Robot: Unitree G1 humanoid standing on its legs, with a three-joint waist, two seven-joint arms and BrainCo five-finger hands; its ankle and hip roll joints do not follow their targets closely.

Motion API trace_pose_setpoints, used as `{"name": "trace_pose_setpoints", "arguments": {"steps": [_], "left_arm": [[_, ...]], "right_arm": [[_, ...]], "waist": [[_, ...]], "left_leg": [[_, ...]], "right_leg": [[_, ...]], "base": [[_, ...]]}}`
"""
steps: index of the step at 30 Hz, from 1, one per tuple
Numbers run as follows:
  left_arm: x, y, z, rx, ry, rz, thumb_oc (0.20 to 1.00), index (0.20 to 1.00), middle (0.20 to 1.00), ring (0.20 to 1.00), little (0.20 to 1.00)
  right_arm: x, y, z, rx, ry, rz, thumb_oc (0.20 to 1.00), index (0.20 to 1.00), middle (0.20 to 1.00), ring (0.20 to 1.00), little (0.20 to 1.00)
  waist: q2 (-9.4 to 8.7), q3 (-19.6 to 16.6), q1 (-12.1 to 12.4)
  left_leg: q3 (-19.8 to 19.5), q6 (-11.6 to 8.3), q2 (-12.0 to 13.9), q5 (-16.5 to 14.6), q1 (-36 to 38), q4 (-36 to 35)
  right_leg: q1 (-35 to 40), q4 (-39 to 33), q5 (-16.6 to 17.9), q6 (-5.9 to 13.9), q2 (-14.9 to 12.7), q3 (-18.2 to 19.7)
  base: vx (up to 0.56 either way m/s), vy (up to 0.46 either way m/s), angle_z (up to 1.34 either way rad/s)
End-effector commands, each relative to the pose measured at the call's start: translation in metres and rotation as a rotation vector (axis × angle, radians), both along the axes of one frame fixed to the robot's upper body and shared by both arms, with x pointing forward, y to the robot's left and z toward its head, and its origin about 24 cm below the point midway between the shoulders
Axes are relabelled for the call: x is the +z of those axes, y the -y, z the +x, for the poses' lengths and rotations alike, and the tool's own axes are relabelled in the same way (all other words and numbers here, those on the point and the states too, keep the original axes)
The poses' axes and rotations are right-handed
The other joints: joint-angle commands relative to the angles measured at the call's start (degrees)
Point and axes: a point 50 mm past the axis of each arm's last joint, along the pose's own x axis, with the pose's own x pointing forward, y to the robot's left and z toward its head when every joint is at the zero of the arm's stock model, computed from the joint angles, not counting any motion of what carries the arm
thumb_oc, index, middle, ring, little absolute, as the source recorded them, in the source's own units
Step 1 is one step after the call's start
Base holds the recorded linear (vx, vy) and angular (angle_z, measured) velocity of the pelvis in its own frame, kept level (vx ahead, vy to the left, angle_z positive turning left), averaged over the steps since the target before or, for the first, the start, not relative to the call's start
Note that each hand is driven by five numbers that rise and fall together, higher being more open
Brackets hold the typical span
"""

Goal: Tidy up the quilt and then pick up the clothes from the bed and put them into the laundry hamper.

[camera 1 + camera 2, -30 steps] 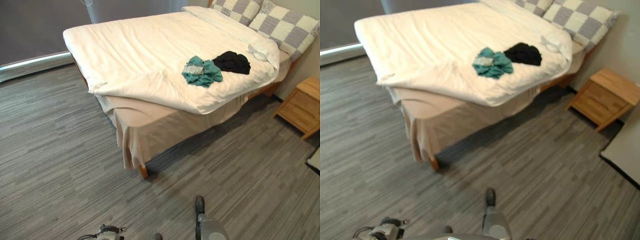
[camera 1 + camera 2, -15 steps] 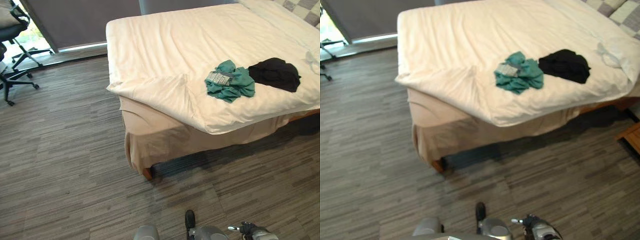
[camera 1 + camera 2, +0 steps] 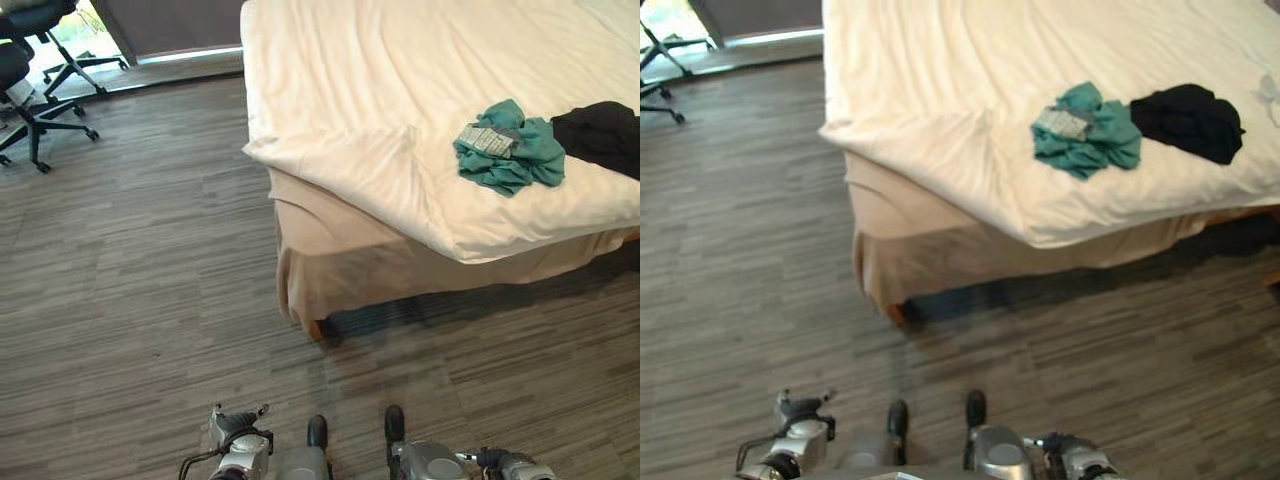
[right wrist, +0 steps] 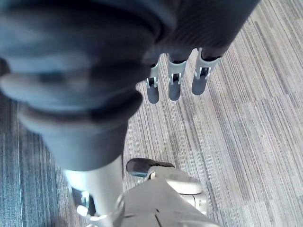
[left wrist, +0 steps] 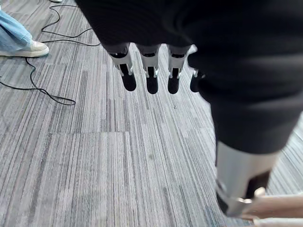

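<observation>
One bed (image 3: 330, 270) stands at about one o'clock from the robot, across the grey striped floor (image 3: 140, 300), and one cream quilt (image 3: 400, 90) covers it. The quilt lies mostly flat, with a bunched fold at its near corner at twelve o'clock, and a tan sheet (image 3: 350, 265) hangs below its edge.

Two pieces of clothing lie on the quilt near the bed's near edge, at about two o'clock. One is a crumpled teal garment (image 3: 512, 152) with a small grey patterned patch on top. The other is a black garment (image 3: 1188, 120) just beside it, farther toward three o'clock; the two look close but apart.

Two black office chairs (image 3: 35, 60) on casters stand at ten o'clock, well apart from the bed.

The left hand (image 5: 150, 71) hangs over bare floor with its fingers straight and loose, holding nothing. The right hand (image 4: 174, 80) hangs likewise, fingers relaxed and straight, nothing in its grasp.

In the left wrist view, a person's shoe and blue trouser leg (image 5: 19, 40) stand on the floor.
</observation>
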Motion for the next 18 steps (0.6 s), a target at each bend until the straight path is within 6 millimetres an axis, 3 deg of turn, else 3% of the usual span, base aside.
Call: {"name": "trace_pose_setpoints", "arguments": {"steps": [1,2,3,7,8,14,15,16,17,18], "left_arm": [[-0.009,-0.014,-0.033,0.02,-0.183,0.053,1.0,1.0,1.0,1.0,1.0],[-0.01,-0.014,-0.036,0.019,-0.212,0.047,1.0,1.0,1.0,1.0,1.0],[-0.014,-0.016,-0.049,0.01,-0.3,0.03,1.0,1.0,1.0,1.0,1.0],[-0.015,-0.022,-0.058,0.002,-0.341,0.028,1.0,1.0,1.0,1.0,1.0],[-0.015,-0.028,-0.066,-0.024,-0.377,0.028,1.0,1.0,1.0,1.0,1.0],[-0.015,-0.029,-0.068,-0.027,-0.384,0.03,1.0,1.0,1.0,1.0,1.0],[-0.015,-0.034,-0.072,-0.014,-0.373,0.017,1.0,1.0,1.0,1.0,1.0],[-0.012,-0.038,-0.061,-0.042,-0.31,0.004,1.0,1.0,1.0,1.0,1.0],[-0.01,-0.038,-0.05,-0.051,-0.271,0.011,1.0,1.0,1.0,1.0,1.0],[-0.002,-0.04,-0.028,0.004,-0.16,0.045,1.0,1.0,1.0,1.0,1.0]], "right_arm": [[0.001,0.015,-0.011,0.023,-0.028,-0.071,1.0,1.0,1.0,1.0,1.0],[0.001,0.015,-0.009,0.013,-0.019,-0.076,1.0,1.0,1.0,1.0,1.0],[0.003,0.015,-0.002,-0.016,0.005,-0.086,1.0,1.0,1.0,1.0,1.0],[0.004,0.012,0.004,-0.025,0.028,-0.063,1.0,1.0,1.0,1.0,1.0],[0.002,0.007,0.0,-0.06,0.031,-0.037,1.0,1.0,1.0,1.0,1.0],[0.002,0.007,-0.002,-0.062,0.027,-0.03,1.0,1.0,1.0,1.0,1.0],[0.0,0.005,-0.007,-0.07,0.019,-0.017,1.0,1.0,1.0,1.0,1.0],[-0.001,0.001,-0.007,-0.122,0.016,-0.023,1.0,1.0,1.0,1.0,1.0],[-0.001,0.0,-0.008,-0.182,0.008,-0.026,1.0,1.0,1.0,1.0,1.0],[-0.003,0.002,-0.016,-0.115,0.004,0.001,1.0,1.0,1.0,1.0,1.0]], "waist": [[-1.15,0.09,2.33],[-1.23,0.07,2.37],[-1.34,-0.65,3.21],[-2.34,-1.69,4.77],[-2.57,-1.48,4.33],[-2.57,-1.3,4.22],[-2.56,-0.66,4.2],[-3.25,1.05,3.44],[-3.85,1.39,1.98],[-4.72,1.83,-0.49]], "left_leg": [[-0.75,-1.7,2.21,8.61,-7.72,-2.59],[0.3,-1.5,2.31,8.22,-7.67,-2.82],[1.01,-1.08,2.07,7.53,-7.72,-1.91],[1.83,-0.01,0.77,6.03,-9.56,1.46],[2.84,1.38,0.24,4.5,-8.07,3.07],[2.71,1.8,-0.12,3.98,-7.29,3.19],[1.63,2.24,-0.51,2.52,-5.79,3.96],[2.34,1.53,-0.06,1.43,-3.64,3.4],[3.29,1.37,-0.07,0.45,-2.54,2.29],[3.33,1.14,1.77,-1.33,-1.24,2.19]], "right_leg": [[0.91,4.25,-2.1,4.17,-0.8,4.35],[1.15,4.41,-2.57,4.29,-1.17,3.8],[0.44,6.85,-3.99,5.55,-3.38,2.23],[1.69,10.66,-6.41,7.6,-7.34,0.79],[-2.27,21.57,-3.67,8.34,-9.91,0.9],[-4.13,24.29,-2.7,8.18,-10.26,1.19],[-7.02,22.44,-1.81,7.63,-10.9,0.18],[-7.19,13.82,1.51,8.79,-11.13,-0.78],[-9.51,8.27,5.27,10.25,-10.83,0.71],[-10.52,2.39,7.77,11.96,-9.65,6.42]], "base": [[0.17,0.249,0.24],[0.15,0.363,0.53],[0.09,0.311,0.57],[0.17,0.187,-0.17],[0.31,0.114,-0.22],[0.09,0.011,0.09],[0.33,-0.235,0.04],[0.38,-0.368,-0.1],[0.35,-0.81,-0.51],[0.24,-0.69,-0.44]]}}
